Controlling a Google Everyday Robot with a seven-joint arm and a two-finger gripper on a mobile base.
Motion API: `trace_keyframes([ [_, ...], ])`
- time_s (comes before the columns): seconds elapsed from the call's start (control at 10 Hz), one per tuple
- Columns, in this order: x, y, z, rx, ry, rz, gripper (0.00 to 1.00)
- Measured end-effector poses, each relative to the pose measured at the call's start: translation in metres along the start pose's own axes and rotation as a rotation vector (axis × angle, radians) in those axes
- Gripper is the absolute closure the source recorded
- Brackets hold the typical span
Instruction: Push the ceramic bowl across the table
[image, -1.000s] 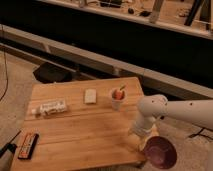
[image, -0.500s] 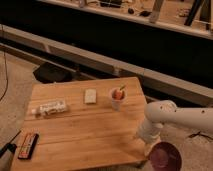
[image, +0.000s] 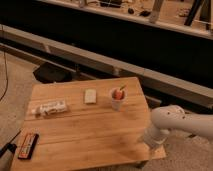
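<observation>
The white arm's tool hung at the light bamboo plank surface's four-o'clock corner; opening could not be told. Maroon ceramic bowl unseen; relocating it advisable.

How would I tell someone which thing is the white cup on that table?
Start at the wooden table, then look to its far right part, beyond where the robot's end effector hangs at the near right corner. The white cup stands there, the only upright thing, with orange-red contents; its neighbour is a flat pale block.
</observation>
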Motion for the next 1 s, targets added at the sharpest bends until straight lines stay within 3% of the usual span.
trace_keyframes([
  [1.0,0.0004,0.0024,-0.0001,-0.002,-0.002,-0.004,0.35],
])
